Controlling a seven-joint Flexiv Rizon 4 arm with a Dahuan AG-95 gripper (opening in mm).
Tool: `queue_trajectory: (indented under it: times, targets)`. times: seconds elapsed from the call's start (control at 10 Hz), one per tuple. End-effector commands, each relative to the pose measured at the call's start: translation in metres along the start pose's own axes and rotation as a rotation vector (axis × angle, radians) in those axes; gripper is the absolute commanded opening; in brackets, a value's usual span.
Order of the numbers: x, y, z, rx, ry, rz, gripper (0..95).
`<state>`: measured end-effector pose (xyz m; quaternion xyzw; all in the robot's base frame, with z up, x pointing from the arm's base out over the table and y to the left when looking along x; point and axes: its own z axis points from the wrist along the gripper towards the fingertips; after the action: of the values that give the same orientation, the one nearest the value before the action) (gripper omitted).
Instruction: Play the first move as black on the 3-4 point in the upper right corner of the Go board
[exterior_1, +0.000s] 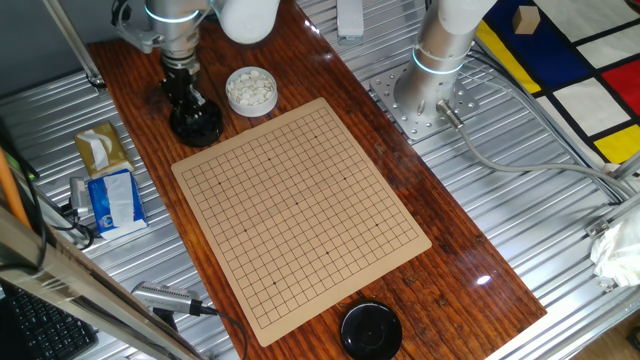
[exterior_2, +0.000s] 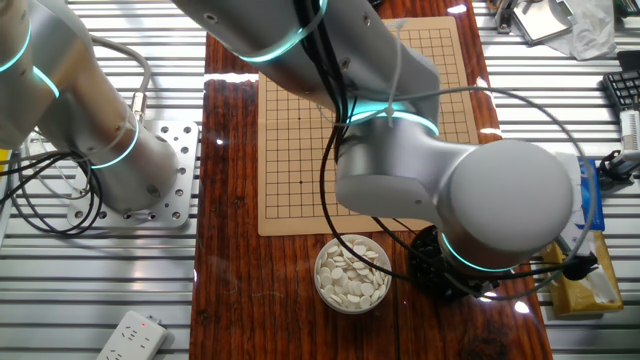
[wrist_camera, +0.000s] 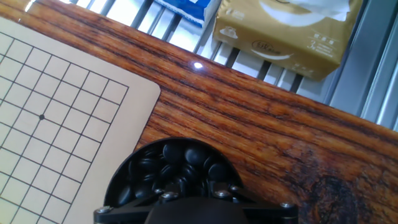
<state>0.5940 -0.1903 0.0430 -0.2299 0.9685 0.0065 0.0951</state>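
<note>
The black stones (wrist_camera: 181, 163) fill a round black bowl (exterior_1: 196, 124) beside the far left corner of the Go board (exterior_1: 300, 210). My gripper (exterior_1: 187, 92) hangs straight over this bowl, its tip down among the stones. In the hand view the gripper (wrist_camera: 194, 191) is a dark blur at the bottom edge, and I cannot tell how the jaws stand or whether they hold a stone. No stone lies on the board; every crossing is bare. The board corner nearest the bowl shows in the hand view with a star point (wrist_camera: 41, 116). In the other fixed view the arm hides most of the bowl (exterior_2: 428, 268).
A bowl of white stones (exterior_1: 250, 90) stands next to the black bowl and also shows in the other fixed view (exterior_2: 352, 272). A black lid (exterior_1: 370, 330) lies near the middle of the board's front edge. A tissue box (exterior_1: 100, 148) and a blue pack (exterior_1: 112, 200) lie left of the board.
</note>
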Motion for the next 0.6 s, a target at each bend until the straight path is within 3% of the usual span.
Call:
queue_trajectory:
  times: [0.1, 0.6]
  targets:
    - [0.0005, 0.0004, -0.0005, 0.002, 0.0, 0.005, 0.0]
    - [-0.0001, -0.0005, -0.0036, 0.001, 0.003, 0.007, 0.0]
